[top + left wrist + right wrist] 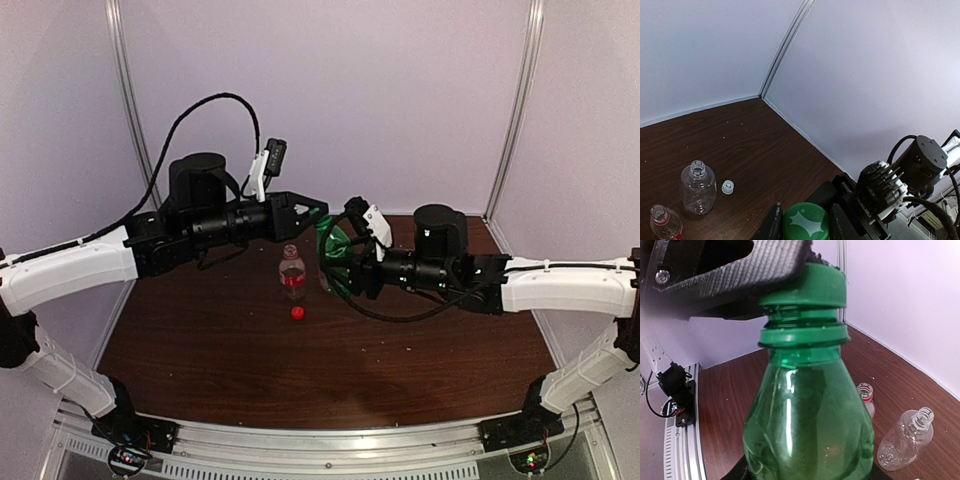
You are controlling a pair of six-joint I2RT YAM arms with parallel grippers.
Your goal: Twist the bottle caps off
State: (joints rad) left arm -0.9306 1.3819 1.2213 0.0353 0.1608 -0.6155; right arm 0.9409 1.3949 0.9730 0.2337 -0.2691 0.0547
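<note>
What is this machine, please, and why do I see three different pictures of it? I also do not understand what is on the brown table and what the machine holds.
These are two robot arms fixed at the near edge of a table. One picture comes from a camera above and behind the arms; the other two come from small cameras on each wrist.

The right hand grips the body of a green bottle and holds it up. The left hand is closed on the bottle's green cap, the part that gets twisted off.

On the table stands a clear bottle with a red label, already open, and its red cap lies in front of it. The wrist pictures also show a wider clear bottle, open too, with a white cap lying beside it.
</note>
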